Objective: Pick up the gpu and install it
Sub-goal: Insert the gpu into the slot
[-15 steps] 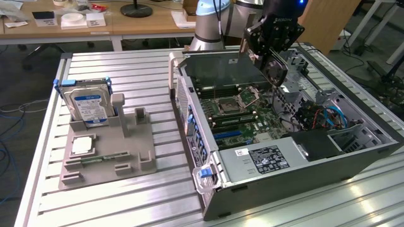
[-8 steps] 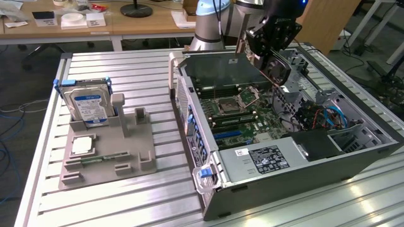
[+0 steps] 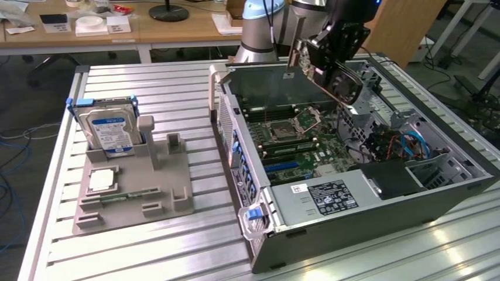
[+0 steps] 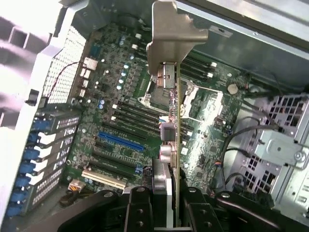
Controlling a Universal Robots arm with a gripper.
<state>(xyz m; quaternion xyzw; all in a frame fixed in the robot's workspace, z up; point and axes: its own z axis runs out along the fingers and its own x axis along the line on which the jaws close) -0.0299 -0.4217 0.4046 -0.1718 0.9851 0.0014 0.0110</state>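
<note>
My gripper [image 3: 332,58] hangs over the open computer case [image 3: 367,219], shut on the gpu [image 3: 343,88]. The card is held above the motherboard [image 3: 293,140] near the case's far end, and its silvery end bracket [image 3: 294,58] points toward the case's plain far side wall. In the wrist view the gpu [image 4: 177,140] appears edge-on as a thin line running from between my gripper [image 4: 174,198] out to its metal bracket [image 4: 169,38]. Below it lies the green motherboard [image 4: 116,96] with a blue expansion slot [image 4: 120,141] and dark slots beside it.
A silver hard drive [image 3: 109,132] with a blue-white label stands upright in a grey holder [image 3: 137,187] on the exterior view's left, with a small green memory stick [image 3: 117,199] lying in it. Inside the case are the power supply [image 3: 328,196], cables [image 3: 406,146] and a metal drive cage [image 4: 280,150].
</note>
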